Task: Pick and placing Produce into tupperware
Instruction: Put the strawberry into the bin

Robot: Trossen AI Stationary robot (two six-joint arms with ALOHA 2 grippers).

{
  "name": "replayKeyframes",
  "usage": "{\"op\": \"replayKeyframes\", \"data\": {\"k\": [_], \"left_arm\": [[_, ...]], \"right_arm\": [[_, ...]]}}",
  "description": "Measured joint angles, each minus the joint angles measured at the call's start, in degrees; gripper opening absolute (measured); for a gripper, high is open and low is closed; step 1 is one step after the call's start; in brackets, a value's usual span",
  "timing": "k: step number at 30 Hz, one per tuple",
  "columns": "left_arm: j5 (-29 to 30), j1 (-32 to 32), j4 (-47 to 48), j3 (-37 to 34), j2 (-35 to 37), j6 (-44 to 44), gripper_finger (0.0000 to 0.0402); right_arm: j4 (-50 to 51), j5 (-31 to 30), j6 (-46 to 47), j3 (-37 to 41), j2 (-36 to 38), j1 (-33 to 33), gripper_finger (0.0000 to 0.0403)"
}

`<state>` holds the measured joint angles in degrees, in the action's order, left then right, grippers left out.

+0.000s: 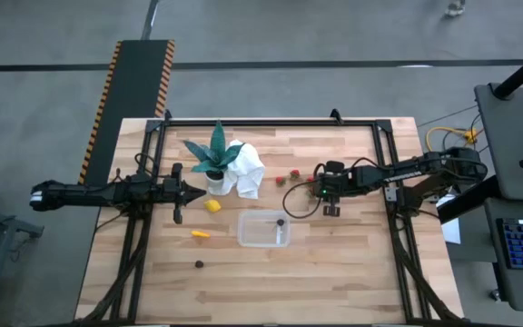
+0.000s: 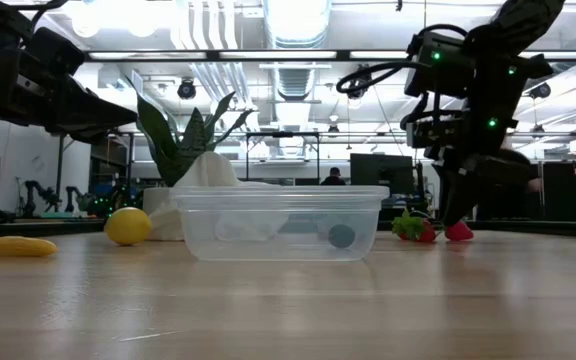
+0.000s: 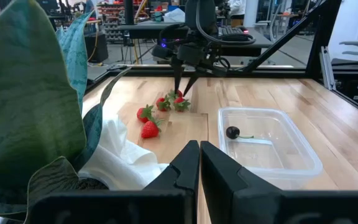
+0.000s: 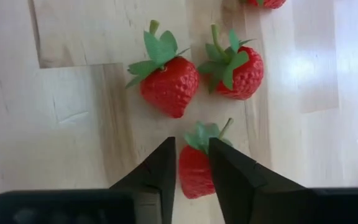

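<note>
Now the right gripper [image 4: 190,163] pinches a strawberry [image 4: 194,168] beside its neighbours, tupperware [image 1: 263,228] waiting at table centre.

From the high view, the right gripper [image 1: 320,186] works at roughly two o'clock of the tupperware, the left gripper [image 1: 189,192] waits at ten o'clock near the lemon [image 1: 212,206], and an orange piece [image 1: 201,234] and a dark berry [image 1: 199,264] lie toward eight o'clock. Low view: a dark round piece [image 2: 341,236] already sits inside the tupperware [image 2: 278,222]. Left wrist view: its own fingers stand nearly closed on nothing, with four more strawberries loose on the wood around the right gripper. Right wrist view: the jaws are narrowed onto the strawberry's sides, two others just beyond. My worry: the hold looks off-centre, so lifting could let the fruit slip out and roll away.
</note>
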<state>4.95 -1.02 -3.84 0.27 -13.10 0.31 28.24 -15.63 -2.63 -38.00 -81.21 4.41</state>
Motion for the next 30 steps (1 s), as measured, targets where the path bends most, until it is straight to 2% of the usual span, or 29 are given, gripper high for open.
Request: {"op": "replayKeyframes", "data": {"k": [12,30], "left_arm": [[0.0,0.0,0.0,0.0,0.0,0.0,0.0],[0.0,0.0,0.0,0.0,-0.1,-0.1,0.0]], "right_arm": [[0.3,0.1,-0.2,0.2,0.0,0.5,0.0013],[0.5,-1.0,2.8,-1.3,0.2,0.5,0.0008]]}}
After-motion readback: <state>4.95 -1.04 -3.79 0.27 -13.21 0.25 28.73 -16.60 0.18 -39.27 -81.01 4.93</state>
